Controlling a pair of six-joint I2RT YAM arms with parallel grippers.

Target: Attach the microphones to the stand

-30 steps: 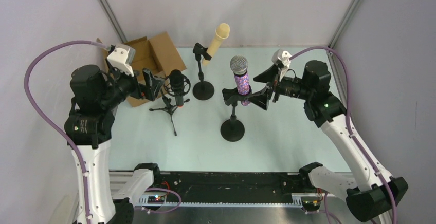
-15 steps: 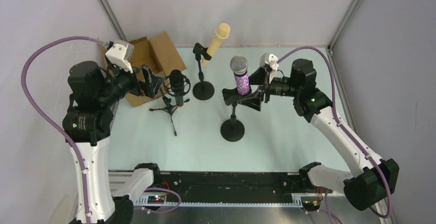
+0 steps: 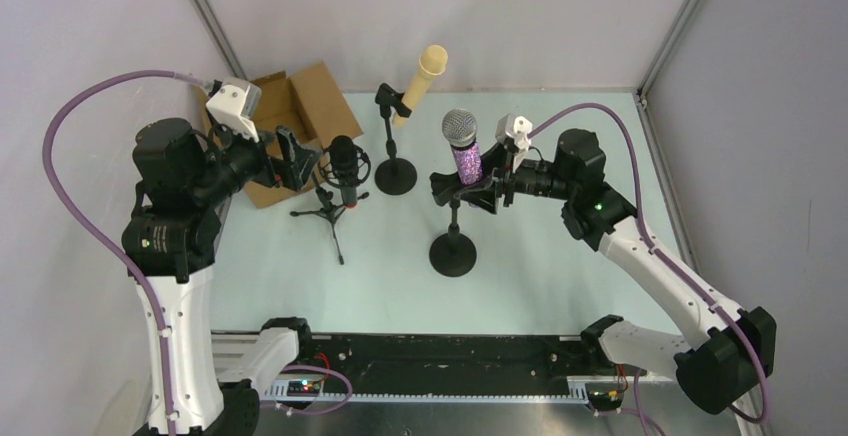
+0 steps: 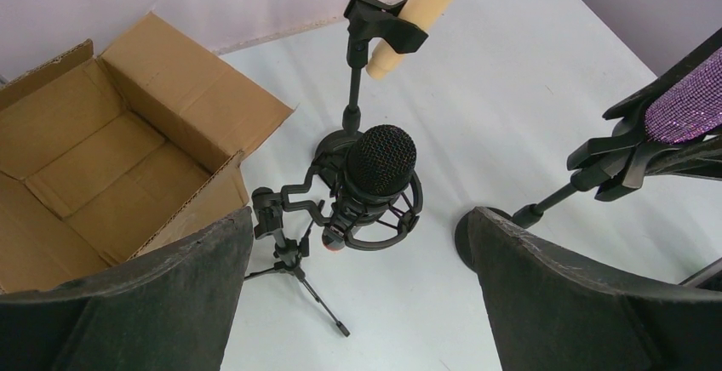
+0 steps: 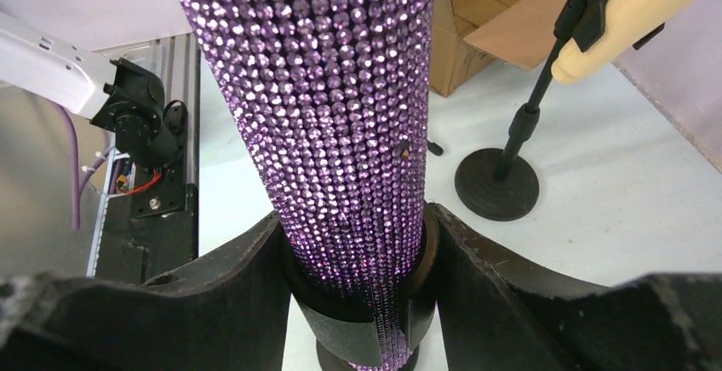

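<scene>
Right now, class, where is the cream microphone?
In the top view, the cream microphone leans clipped in the far stand, right of the cardboard box, behind the purple microphone.

Purple microphone (image 5: 340, 133) glitters in beaded rows, mesh head (image 3: 460, 126) silver; far cream microphone (image 3: 422, 76) plain beige; left, black microphone (image 4: 381, 162), orange-red end (image 4: 329, 241); cardboard box (image 3: 300, 106) brown; table (image 3: 560, 286) pale blue-green.
</scene>
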